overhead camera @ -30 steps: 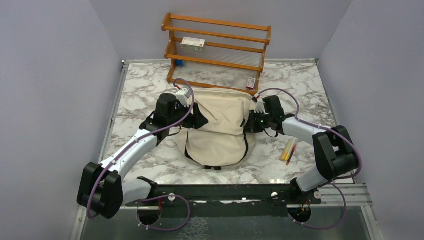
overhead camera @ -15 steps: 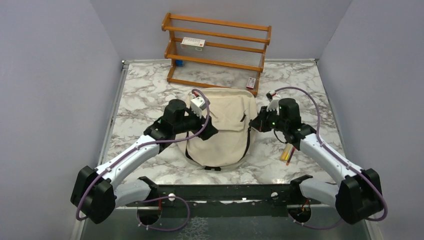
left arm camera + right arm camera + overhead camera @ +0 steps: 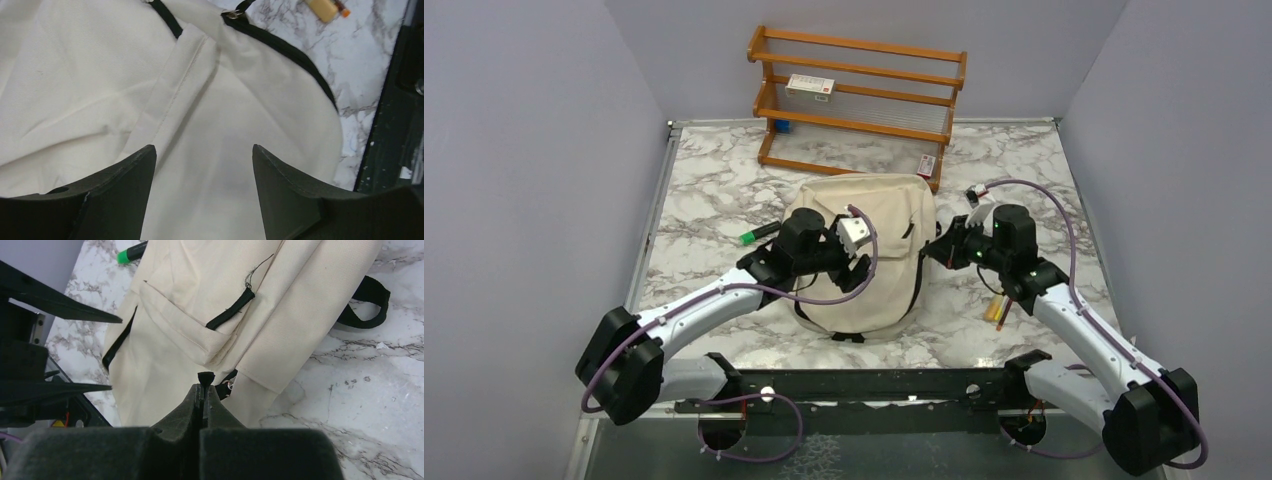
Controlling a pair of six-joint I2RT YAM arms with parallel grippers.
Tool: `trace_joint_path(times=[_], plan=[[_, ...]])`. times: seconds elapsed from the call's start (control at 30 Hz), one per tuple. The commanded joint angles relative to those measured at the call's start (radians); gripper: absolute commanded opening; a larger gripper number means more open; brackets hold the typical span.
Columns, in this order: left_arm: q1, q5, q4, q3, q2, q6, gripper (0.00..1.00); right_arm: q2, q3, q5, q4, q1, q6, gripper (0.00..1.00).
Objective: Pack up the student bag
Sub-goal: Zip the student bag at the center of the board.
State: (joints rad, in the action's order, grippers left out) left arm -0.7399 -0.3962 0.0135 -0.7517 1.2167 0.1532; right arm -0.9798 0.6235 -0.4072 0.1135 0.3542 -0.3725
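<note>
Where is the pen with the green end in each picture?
Top external: the green-ended pen lies just left of the student bag, near its upper left edge.
Left wrist: not in it.
Right wrist: it is in the top left corner, beside the bag's edge.
Shared landmark: the student bag, whose cream fabric shows in all three views.

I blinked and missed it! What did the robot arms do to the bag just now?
The left gripper swung from the far left corner of the student bag to over its middle, jaws open, uncovering a green marker. The right gripper shut at the bag's right edge while its arm swung outward. The bag now lies flatter. The wooden rack and yellow pens stayed put.
</note>
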Motion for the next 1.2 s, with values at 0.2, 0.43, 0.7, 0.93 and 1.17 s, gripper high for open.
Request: trace_joint_path(times=[0.2,0.43,0.7,0.93,1.17], plan=[[-0.018,0.255,0.113,-0.046,0.106,0.256,0.71,0.039,0.004,-0.076,-0.051,0.005,-0.043,0.0],[-0.032,0.246,0.1,-0.108,0.229,0.368,0.71,0.041,0.008,-0.07,-0.036,0.005,-0.048,0.0],[-0.05,0.333,0.108,-0.156,0.337,0.443,0.58,0.05,0.004,-0.082,-0.032,0.005,-0.054,0.0],[-0.054,0.294,0.048,-0.196,0.342,0.464,0.39,0.056,0.0,-0.072,-0.015,0.005,-0.052,0.01],[-0.056,0.143,-0.012,-0.162,0.281,0.498,0.62,0.049,-0.002,-0.076,-0.016,0.005,-0.051,0.0]])
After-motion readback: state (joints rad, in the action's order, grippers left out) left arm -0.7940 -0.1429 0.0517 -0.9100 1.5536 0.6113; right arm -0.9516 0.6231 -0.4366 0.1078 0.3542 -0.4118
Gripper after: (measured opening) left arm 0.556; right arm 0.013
